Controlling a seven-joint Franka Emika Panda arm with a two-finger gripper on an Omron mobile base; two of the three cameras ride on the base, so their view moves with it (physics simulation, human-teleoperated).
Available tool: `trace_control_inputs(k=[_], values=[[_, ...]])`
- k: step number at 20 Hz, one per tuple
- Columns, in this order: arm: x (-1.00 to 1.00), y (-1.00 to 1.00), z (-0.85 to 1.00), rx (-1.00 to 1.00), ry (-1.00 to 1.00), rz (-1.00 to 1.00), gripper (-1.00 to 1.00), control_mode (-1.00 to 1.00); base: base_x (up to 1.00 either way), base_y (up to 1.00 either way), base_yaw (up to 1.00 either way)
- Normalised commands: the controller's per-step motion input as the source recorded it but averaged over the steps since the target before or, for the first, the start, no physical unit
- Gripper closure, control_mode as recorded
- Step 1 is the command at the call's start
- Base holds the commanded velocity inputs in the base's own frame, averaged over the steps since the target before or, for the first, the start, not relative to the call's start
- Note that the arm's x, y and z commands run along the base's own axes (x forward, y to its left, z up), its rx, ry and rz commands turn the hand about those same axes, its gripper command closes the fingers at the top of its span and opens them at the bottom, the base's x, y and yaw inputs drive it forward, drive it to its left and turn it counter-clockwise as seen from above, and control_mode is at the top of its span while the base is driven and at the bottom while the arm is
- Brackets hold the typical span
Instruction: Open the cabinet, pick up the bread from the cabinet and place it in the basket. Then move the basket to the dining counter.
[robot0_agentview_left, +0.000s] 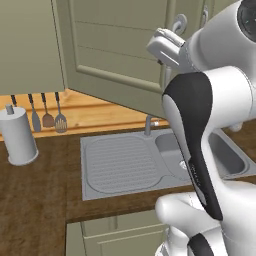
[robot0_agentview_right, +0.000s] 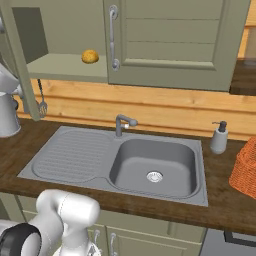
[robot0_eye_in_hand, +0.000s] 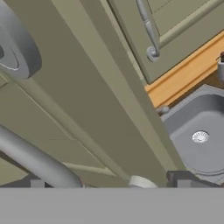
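The cabinet's left door (robot0_agentview_left: 115, 50) stands swung out toward me, and its edge (robot0_agentview_right: 20, 65) shows at the far left. On the shelf behind it lies the bread (robot0_agentview_right: 90, 56), a small golden bun. The right door (robot0_agentview_right: 175, 40) is closed, with its bar handle (robot0_agentview_right: 113, 37) upright. My gripper (robot0_eye_in_hand: 107, 183) is open right against the open door; that door's grey bar handle (robot0_eye_in_hand: 35, 159) runs down between the fingertips (robot0_eye_in_hand: 183, 178). The white hand (robot0_agentview_left: 167, 46) sits at the door's free edge. The orange basket (robot0_agentview_right: 245, 167) stands on the counter at the right edge.
A grey sink (robot0_agentview_right: 150, 167) with a drainboard and a faucet (robot0_agentview_right: 122, 124) is set in the dark wood counter (robot0_agentview_right: 220, 195). A soap dispenser (robot0_agentview_right: 218, 137) stands right of it. A paper towel roll (robot0_agentview_left: 17, 135) and hanging utensils (robot0_agentview_left: 47, 117) are at the left.
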Motion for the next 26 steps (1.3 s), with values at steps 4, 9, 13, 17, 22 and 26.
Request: trace_control_inputs(k=[4, 9, 13, 17, 22, 26], values=[[-0.13, -0.09, 0.00, 0.00, 0.00, 0.07, -1.00, -1.00, 0.00, 0.00, 0.00], [-0.18, 0.03, -0.04, 0.00, 0.00, 0.26, -1.00, -1.00, 0.00, 0.00, 0.00], [-0.02, 0.06, -0.15, 0.00, -0.01, 0.32, -1.00, -1.00, 0.00, 0.00, 0.00], [-0.77, -0.05, 0.00, 0.00, 0.00, 0.23, -1.00, -1.00, 0.00, 0.00, 0.00], [-1.00, -0.52, 0.00, 0.05, 0.00, 0.14, -1.00, -1.00, 0.00, 0.00, 0.00], [-0.31, -0.84, 0.06, 0.19, 0.00, 0.03, -1.00, -1.00, 0.00, 0.00, 0.00]])
